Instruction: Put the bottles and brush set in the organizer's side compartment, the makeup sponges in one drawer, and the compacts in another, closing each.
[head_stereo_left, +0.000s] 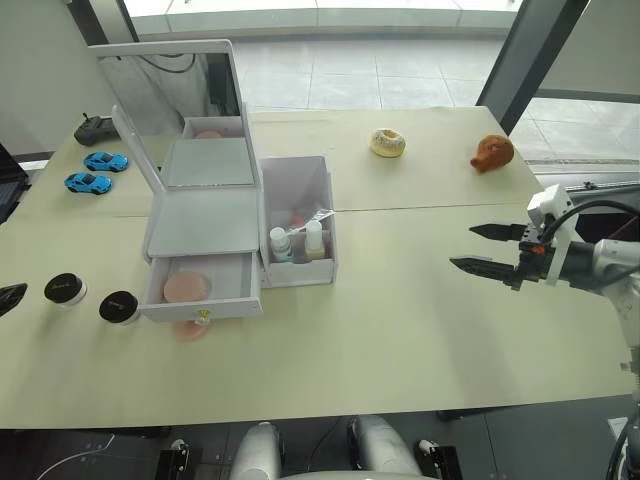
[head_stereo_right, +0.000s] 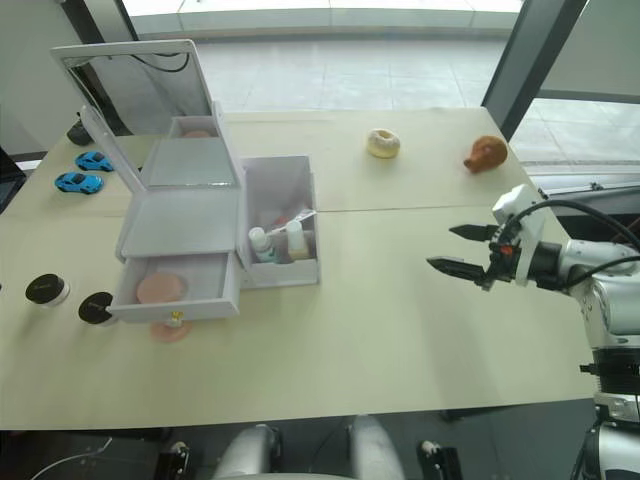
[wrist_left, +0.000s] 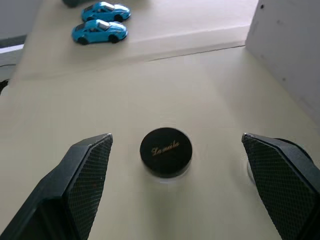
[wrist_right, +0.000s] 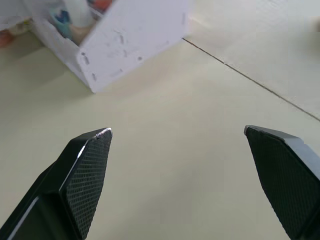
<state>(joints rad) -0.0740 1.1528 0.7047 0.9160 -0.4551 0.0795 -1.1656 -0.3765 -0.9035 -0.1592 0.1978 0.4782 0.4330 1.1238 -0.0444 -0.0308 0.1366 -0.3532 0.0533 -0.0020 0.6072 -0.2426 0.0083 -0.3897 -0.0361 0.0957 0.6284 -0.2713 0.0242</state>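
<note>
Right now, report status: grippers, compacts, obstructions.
Both grippers open, empty: left gripper over a compact, right gripper off the organizer. Two compacts on table; drawer open. Nothing blocking.

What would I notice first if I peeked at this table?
The white makeup organizer with its raised mirror lid, left of the middle; its bottom drawer hangs open with a pink sponge inside. Bottles stand in its side compartment, and two black compacts wait to its left.

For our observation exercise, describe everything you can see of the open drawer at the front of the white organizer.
The drawer is white, plastic-looking, with a small gold knob. It is pulled out at the bottom of the organizer, facing the robot. A round pink sponge lies inside; another pink sponge lies on the table just before it.
</note>
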